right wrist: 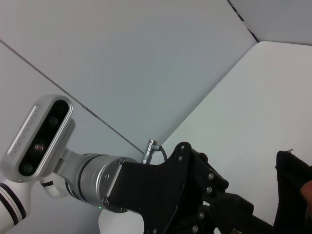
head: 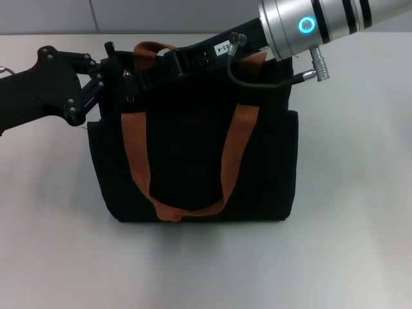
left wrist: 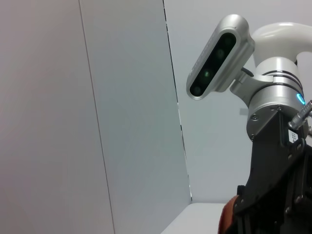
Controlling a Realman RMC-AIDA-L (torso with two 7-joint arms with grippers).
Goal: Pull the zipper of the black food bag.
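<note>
The table (head: 360, 212), pale and plain, carries everything and fills the head view from edge to edge. At its centre stands the black food bag (head: 193, 154), a boxy fabric tote, upright, with its front face toward the camera. Two orange-brown straps (head: 134, 148) run down that face and join in a loop near the bag's bottom edge, at about 6 o'clock of the bag; a second strap loop rises above the top edge at about 11 o'clock.

The right arm (head: 322, 22) enters from 1 o'clock, its silver wrist ring lit blue, and its black body reaches across the bag's top edge toward 11 o'clock. The right end effector (head: 168, 59) sits at that top edge beside the raised strap loop; whether its fingers are apart or together I cannot tell, as they merge with the dark fabric.

The left arm comes in from 9 o'clock, and the left end effector (head: 119, 67) is at the bag's upper left corner, touching or just beside the fabric; its finger state I cannot tell either.

The zipper lies somewhere along the bag's top edge, under the two end effectors, and cannot be made out.
</note>
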